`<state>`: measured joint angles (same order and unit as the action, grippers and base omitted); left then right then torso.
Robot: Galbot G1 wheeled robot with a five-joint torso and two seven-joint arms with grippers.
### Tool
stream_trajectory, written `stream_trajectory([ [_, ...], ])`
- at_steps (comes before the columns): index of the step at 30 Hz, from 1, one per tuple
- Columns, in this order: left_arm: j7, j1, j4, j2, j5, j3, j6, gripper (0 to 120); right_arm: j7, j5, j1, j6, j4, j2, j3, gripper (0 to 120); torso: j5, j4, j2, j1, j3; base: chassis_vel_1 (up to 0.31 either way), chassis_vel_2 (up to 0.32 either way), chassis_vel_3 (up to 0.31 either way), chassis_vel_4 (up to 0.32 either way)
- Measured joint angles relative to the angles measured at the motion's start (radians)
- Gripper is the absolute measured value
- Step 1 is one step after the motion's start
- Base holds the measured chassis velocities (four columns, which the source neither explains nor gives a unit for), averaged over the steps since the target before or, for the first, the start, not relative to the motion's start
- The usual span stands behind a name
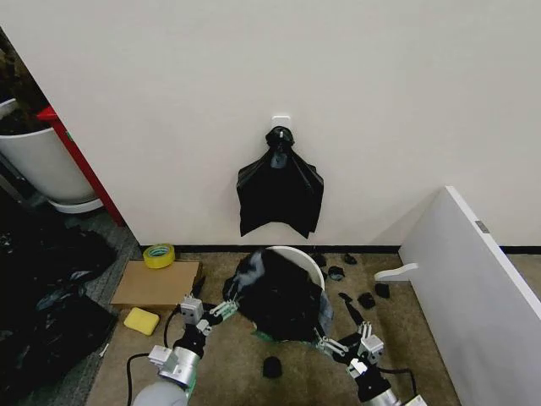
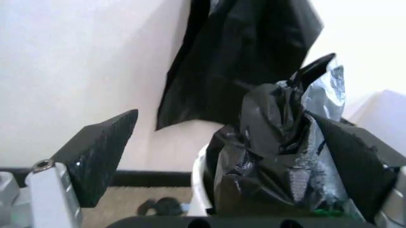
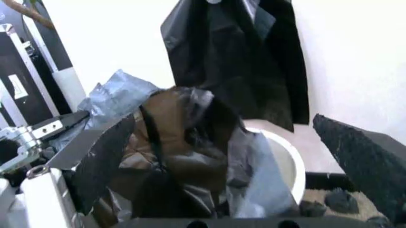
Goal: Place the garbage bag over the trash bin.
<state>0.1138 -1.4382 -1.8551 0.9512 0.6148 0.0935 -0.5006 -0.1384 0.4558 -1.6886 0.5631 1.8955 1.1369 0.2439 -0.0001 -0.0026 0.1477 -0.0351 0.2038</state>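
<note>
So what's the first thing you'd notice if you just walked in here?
Probably the knotted black bag hanging on the white wall like a little cape. Right below it, on the carpet, the white bin is half swallowed by a shiny garbage bag, with the left gripper and the right gripper at its two sides. The left gripper's fingers look spread, with bag plastic bunched against one finger.

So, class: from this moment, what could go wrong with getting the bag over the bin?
1. The garbage bag is bunched; the trash bin rim's far side is still bare, so it may not spread.
2. The left gripper and right gripper, both open, could let the thin plastic slip off.
</note>
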Motion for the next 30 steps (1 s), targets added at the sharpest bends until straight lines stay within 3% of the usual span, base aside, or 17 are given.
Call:
stream_trajectory([
  [7,-0.134,0.000,0.028,-0.027,0.077,0.007,-0.061,100,0.047,-0.054,-0.002,-0.031,0.046,-0.003,-0.009,100,0.0001,-0.0001,0.000,0.000,0.000,0.000,0.000,0.000,0.000],
  [12,-0.408,0.019,0.126,-0.041,0.172,0.035,-0.154,100,0.074,-0.083,-0.008,-0.046,0.084,-0.009,-0.011,100,0.0000,0.0000,0.000,0.000,0.000,0.000,0.000,0.000,0.000],
  [15,-0.457,0.036,0.185,-0.041,0.142,0.051,-0.198,100,0.080,-0.090,-0.006,-0.078,0.110,-0.017,-0.017,100,-0.0001,0.0001,0.000,0.000,0.000,0.000,0.000,0.000,0.000],
  [17,-0.460,0.048,0.226,-0.041,0.100,0.061,-0.221,100,0.108,-0.117,0.003,-0.169,0.157,-0.032,-0.037,100,0.0000,0.0000,0.000,0.000,0.000,0.000,0.000,0.000,0.000],
  [20,-0.458,0.052,0.237,-0.040,0.060,0.058,-0.233,100,0.173,-0.001,0.055,-0.400,0.280,-0.069,-0.095,100,-0.0001,0.0001,0.000,0.000,0.000,0.000,0.000,0.000,0.000],
  [21,-0.458,0.052,0.237,-0.040,0.060,0.058,-0.233,100,0.173,-0.001,0.055,-0.400,0.280,-0.069,-0.095,100,-0.0001,0.0001,0.000,0.000,0.000,0.000,0.000,0.000,0.000],
  [25,-0.454,0.077,0.245,-0.045,0.037,0.023,-0.228,100,0.212,0.159,0.144,-0.623,0.364,-0.093,-0.150,100,-0.0002,0.0003,0.000,0.000,0.000,0.000,0.000,0.000,0.000],
  [27,-0.455,0.088,0.246,-0.053,0.034,0.012,-0.221,100,0.209,0.185,0.181,-0.675,0.360,-0.099,-0.158,100,-0.0001,-0.0005,0.000,0.000,0.000,0.000,0.000,0.000,0.000],
  [30,-0.455,0.089,0.241,-0.060,0.033,0.008,-0.214,100,0.195,0.190,0.240,-0.702,0.319,-0.108,-0.181,100,0.0001,0.0002,0.000,0.000,0.000,0.000,0.000,0.000,0.000],
])
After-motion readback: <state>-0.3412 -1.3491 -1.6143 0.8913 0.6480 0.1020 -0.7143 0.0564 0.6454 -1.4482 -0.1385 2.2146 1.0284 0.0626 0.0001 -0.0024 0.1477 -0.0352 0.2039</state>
